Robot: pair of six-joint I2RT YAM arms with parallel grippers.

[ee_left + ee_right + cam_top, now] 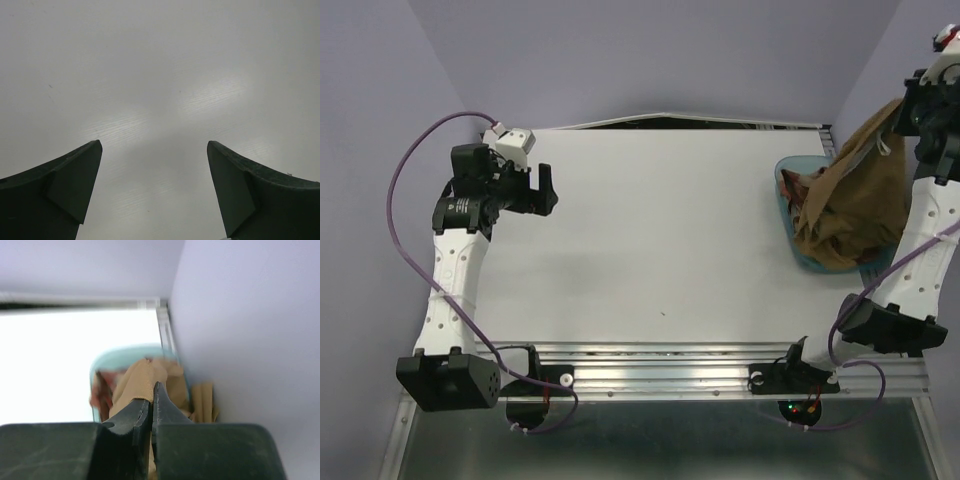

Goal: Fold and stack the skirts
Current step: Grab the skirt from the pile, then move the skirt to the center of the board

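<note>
Skirts: both are sitting at the far right of the counter [660, 230], close to the wall.
Tan skirt [855, 205]: is hanging in a long drape from the right tool [152, 400], with its lower end reaching down over the tub [788, 168].
Plaid skirt [800, 188]: is lying crumpled inside the tub, mostly hidden behind the tan cloth.
Right tool: is clenching a pinch of tan cloth between closed fingers, raised well above the tub.
Left tool [154, 146]: is hovering released, jaws wide, over bare counter on the left, well apart from both skirts.
Handling: the tan skirt is looking soft, light and limp. It is bunching under its own weight, so it will likely sag and twist rather than hold a shape.
Where to hold: a pinch at an edge or the waistband is probably working best. A second grip along the same edge would spread it flat for folding.
Risk: the trailing end may be catching the plaid skirt or the tub rim.
Step in hand: lifting the tan skirt clear, judging by the drape.
</note>
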